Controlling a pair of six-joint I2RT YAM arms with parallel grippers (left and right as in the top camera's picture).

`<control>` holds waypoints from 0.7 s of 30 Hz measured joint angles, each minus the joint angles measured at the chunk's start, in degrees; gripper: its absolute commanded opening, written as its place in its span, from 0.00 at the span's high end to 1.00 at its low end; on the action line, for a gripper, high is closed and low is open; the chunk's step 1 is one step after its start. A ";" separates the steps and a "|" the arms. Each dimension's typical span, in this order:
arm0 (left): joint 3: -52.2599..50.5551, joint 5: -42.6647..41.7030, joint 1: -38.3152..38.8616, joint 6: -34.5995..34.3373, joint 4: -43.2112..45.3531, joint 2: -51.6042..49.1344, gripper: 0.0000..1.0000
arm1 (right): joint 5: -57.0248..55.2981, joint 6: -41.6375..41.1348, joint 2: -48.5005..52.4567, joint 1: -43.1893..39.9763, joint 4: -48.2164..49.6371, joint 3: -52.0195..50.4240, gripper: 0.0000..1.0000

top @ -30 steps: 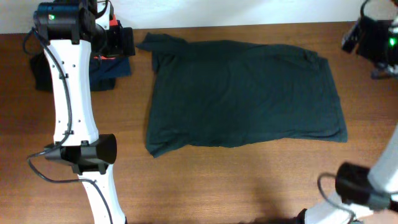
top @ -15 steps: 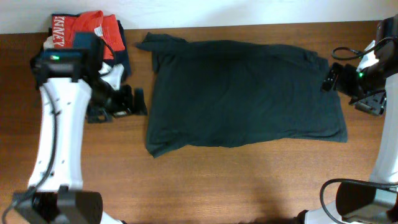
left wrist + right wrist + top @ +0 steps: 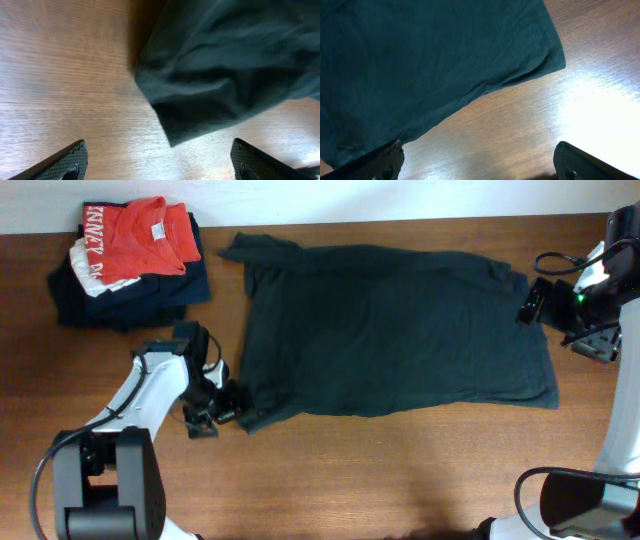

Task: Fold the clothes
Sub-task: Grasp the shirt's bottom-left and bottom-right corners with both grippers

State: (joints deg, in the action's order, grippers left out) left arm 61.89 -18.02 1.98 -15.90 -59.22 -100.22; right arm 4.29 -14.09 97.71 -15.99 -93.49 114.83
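The dark T-shirt (image 3: 390,330) lies spread flat across the middle of the table; no white letters show. My left gripper (image 3: 226,404) is open and low at the shirt's front left corner. In the left wrist view, that corner (image 3: 200,100) lies just ahead of the open fingers (image 3: 160,167), not between them. My right gripper (image 3: 528,302) is open beside the shirt's right edge, near the back right sleeve. In the right wrist view, the shirt's edge (image 3: 420,65) reaches the left finger, and bare wood lies between the fingers (image 3: 480,170).
A stack of folded clothes stands at the back left: a red-orange shirt with white lettering (image 3: 140,228) on top of dark navy garments (image 3: 130,292). Bare wooden table (image 3: 400,470) runs along the front. A white wall borders the back edge.
My left arm has swung from the clothes stack forward and down to the shirt's front left corner. My right arm came in to the shirt's right edge, then stayed.
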 measured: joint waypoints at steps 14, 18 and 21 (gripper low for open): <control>-4.37 -3.08 2.49 -2.43 10.69 -0.81 0.23 | 0.02 -0.04 0.00 0.00 0.63 0.00 0.01; -4.28 -4.26 3.98 -3.45 10.47 -2.51 0.29 | 0.00 -0.02 0.00 0.00 0.74 0.00 0.02; -4.20 -4.68 4.50 -4.15 10.56 -2.97 0.66 | 0.00 0.00 -0.02 0.00 0.76 0.00 0.01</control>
State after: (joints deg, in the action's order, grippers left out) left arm 57.69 -22.70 6.48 -20.05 -48.66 -103.20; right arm 4.29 -14.09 97.69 -15.99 -92.73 114.83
